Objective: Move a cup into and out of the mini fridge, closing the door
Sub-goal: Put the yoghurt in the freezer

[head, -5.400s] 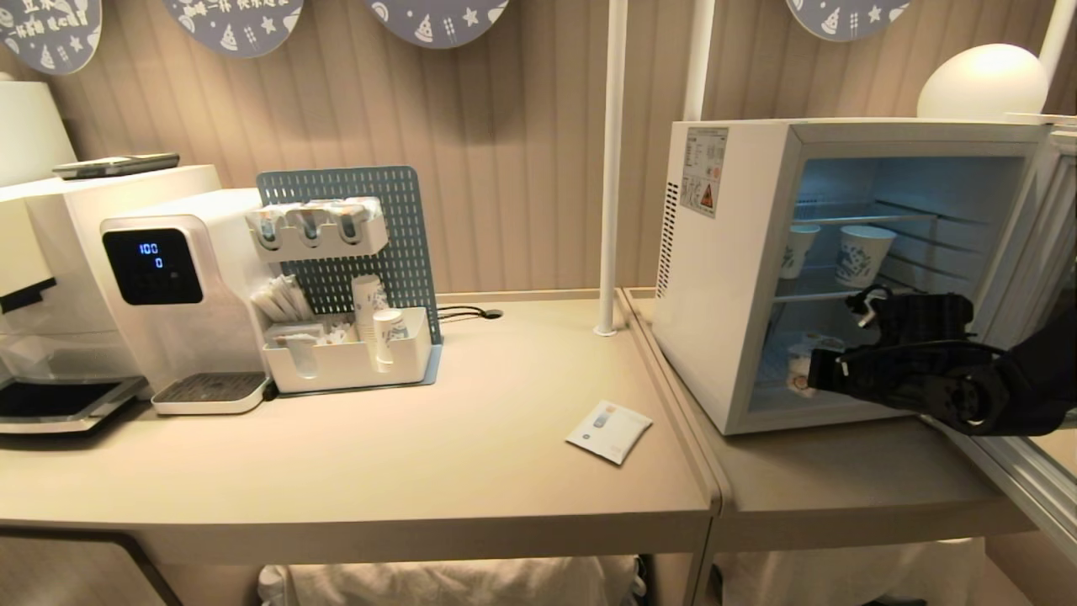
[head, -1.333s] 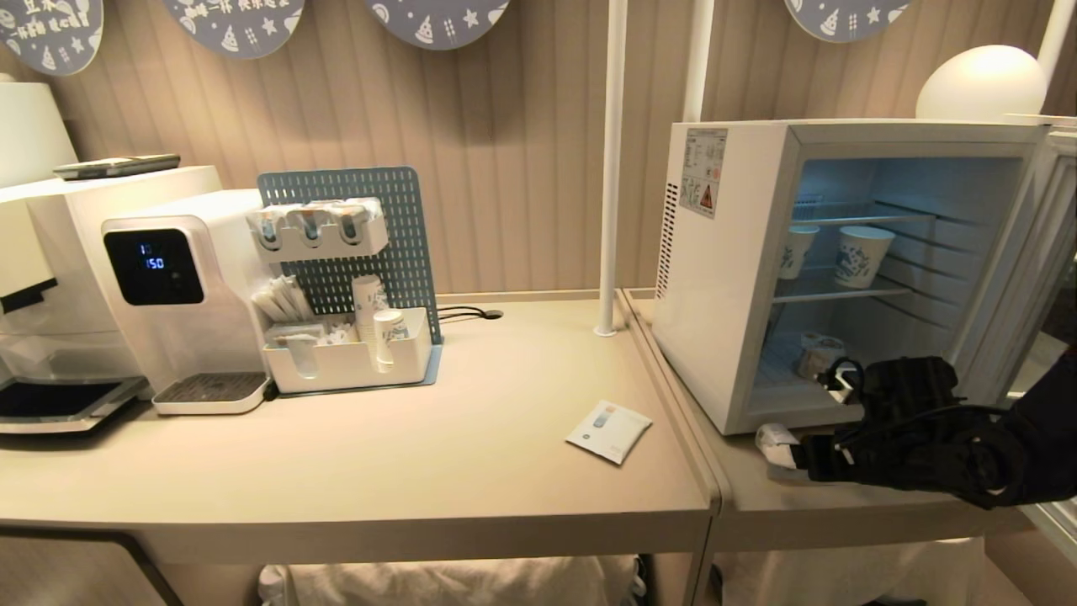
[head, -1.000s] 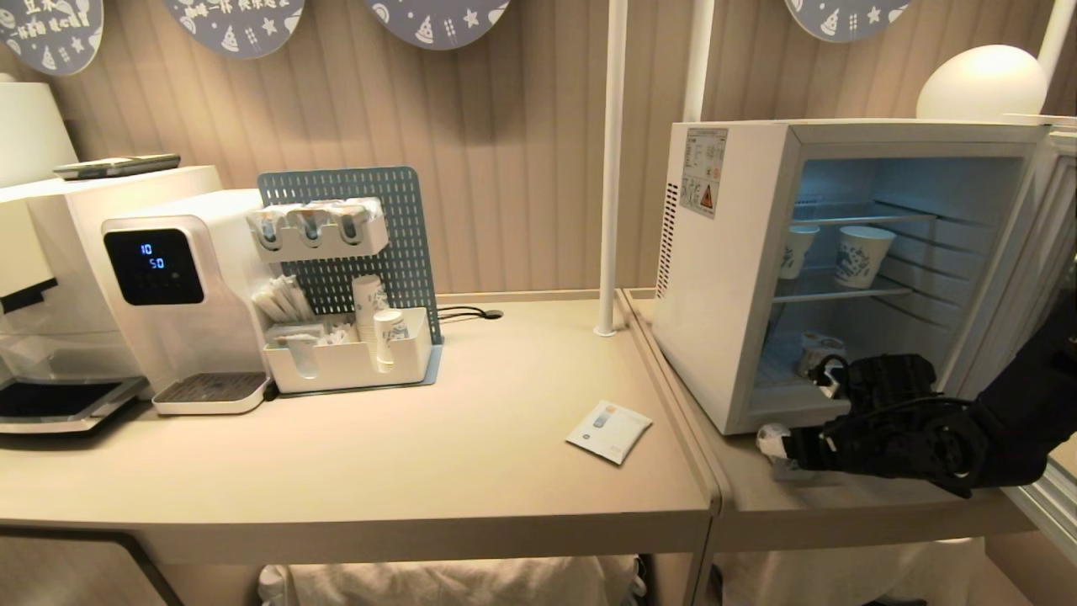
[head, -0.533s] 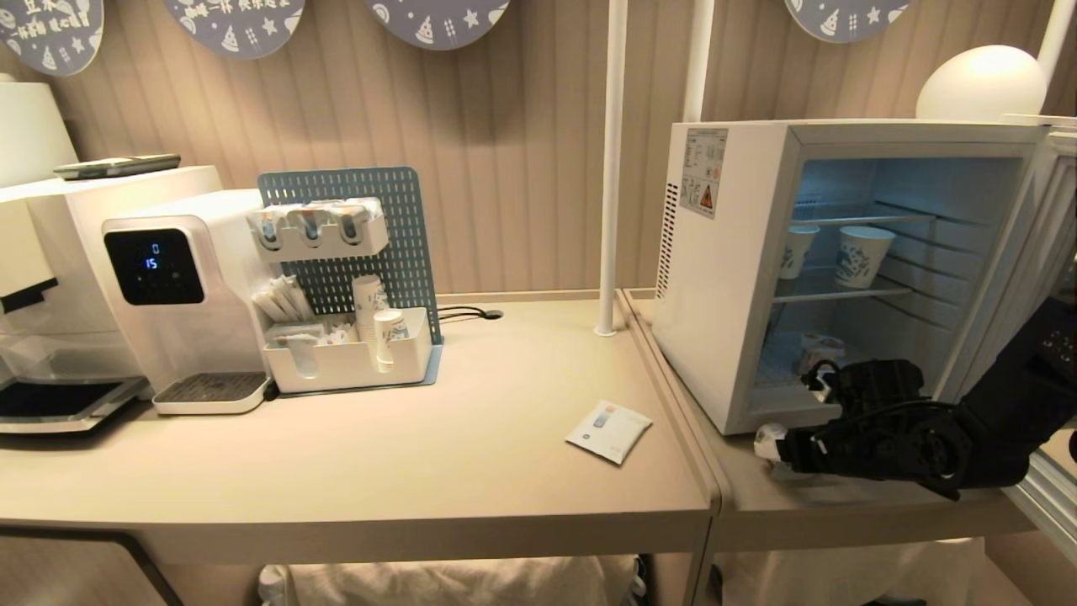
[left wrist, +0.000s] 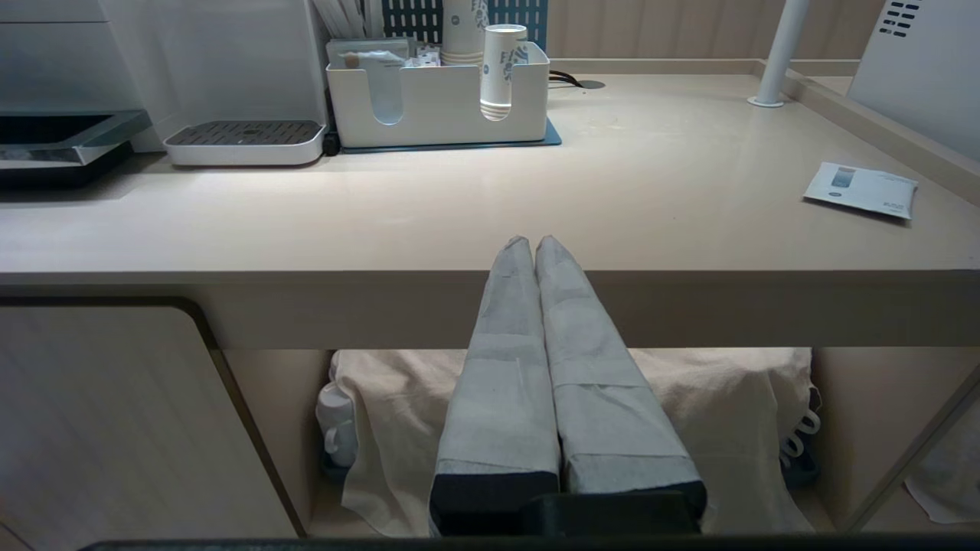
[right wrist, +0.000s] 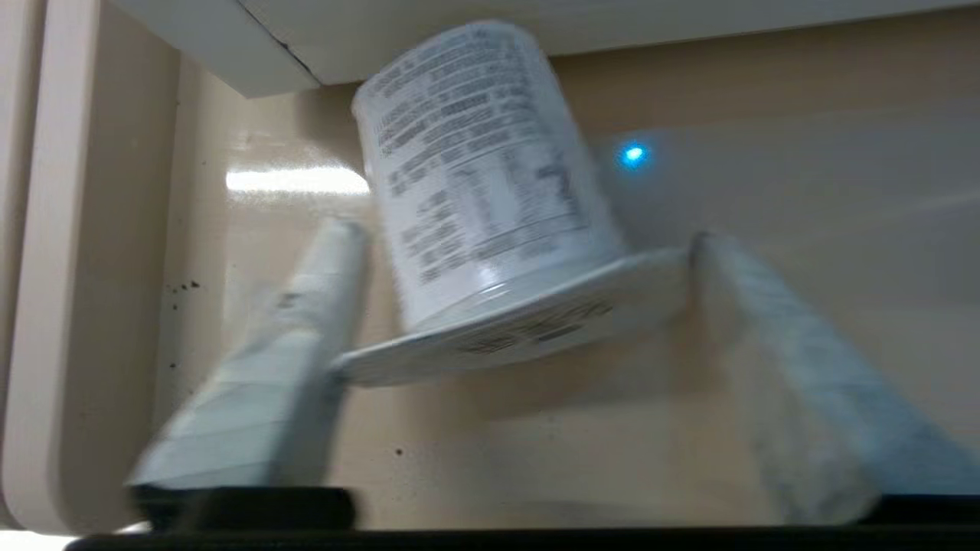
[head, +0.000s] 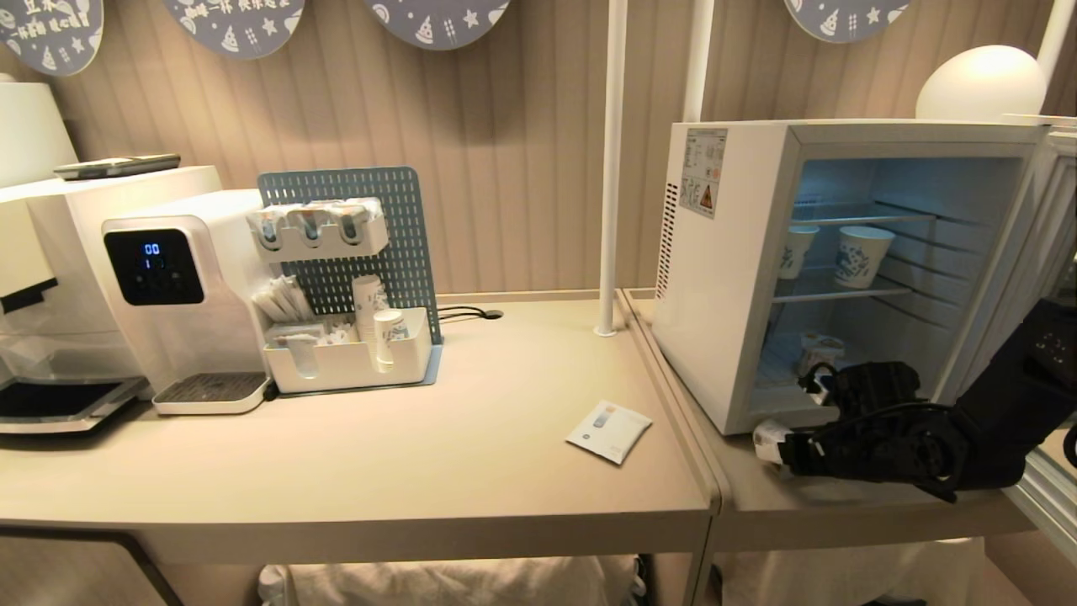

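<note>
The right claw (right wrist: 521, 306) is held low over the worktop (head: 841, 505) before the open mini fridge (head: 724, 278), its fingers (right wrist: 306, 329) spread around the rim of a printed white cup (right wrist: 482, 184); whether it is gripped cannot be told. The door (head: 1039, 252) stands open. The left claw (left wrist: 534, 252), pressed shut, is parked below the worktop's front edge.

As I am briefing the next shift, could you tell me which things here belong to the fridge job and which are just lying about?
Job: mini fridge, its open door, cup in the right gripper.
Lying about: water dispenser, white organiser, sachet, paper cups on the fridge shelf, parked left gripper.
</note>
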